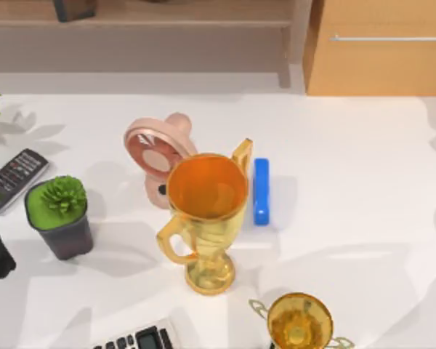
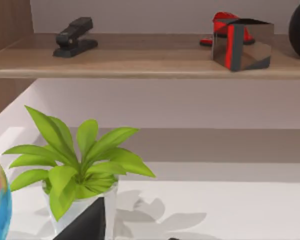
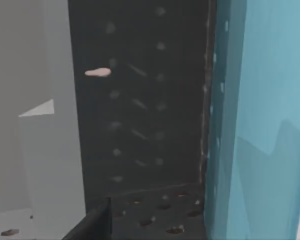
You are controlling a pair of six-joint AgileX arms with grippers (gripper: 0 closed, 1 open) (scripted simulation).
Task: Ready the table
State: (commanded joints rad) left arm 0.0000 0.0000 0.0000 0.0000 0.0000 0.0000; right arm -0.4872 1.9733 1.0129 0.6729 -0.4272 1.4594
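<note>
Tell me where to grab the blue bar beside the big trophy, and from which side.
Grip the blue bar across its narrow width near the middle, coming straight down. It lies flat on the table, close beside the big trophy, so a sideways approach looks blocked there.

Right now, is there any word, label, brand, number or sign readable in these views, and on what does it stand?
None can be read.
Black remote control at the white table's left side: button marks too small to read.
Grey keypad device at the near edge: key marks too blurred to read.
Gold trophies, pink fan, blue bar: no text visible.
</note>
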